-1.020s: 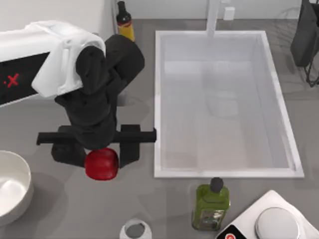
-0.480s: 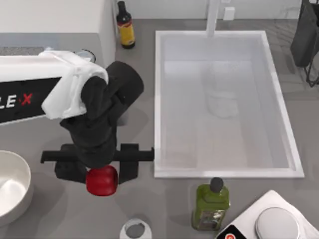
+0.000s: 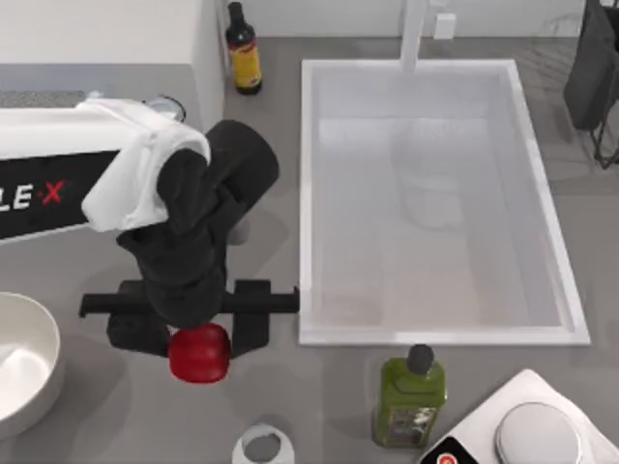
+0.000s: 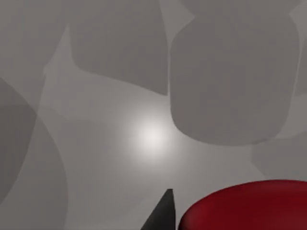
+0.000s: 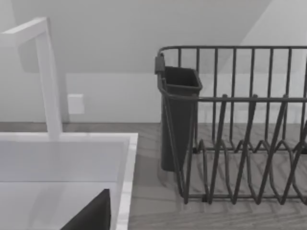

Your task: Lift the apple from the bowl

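While clenched on apple (image 3: 199, 352) | left claw (image 3: 197, 327) barely drifts now, lift levelling off | well clear of bowl (image 3: 37, 333), above table (image 3: 116, 416) | task looks done

The apple (image 3: 199, 352) sits between the jaws of the left gripper (image 3: 197, 333), over the table (image 3: 126, 416) and well apart from the bowl (image 3: 24, 362), which lies off to the jaws' left at the table's left edge. To the jaws' right lies the sink (image 3: 435, 203), its near rim just beside them. Nearer the front edge than the jaws stand the small cup (image 3: 262, 447), then the oil bottle (image 3: 410, 398) and the scale (image 3: 527, 430) farther right. Behind the jaws, by the sink's far left corner, stands the sauce bottle (image 3: 243, 50). A dish rack (image 5: 240, 124) stands at the sink's far right
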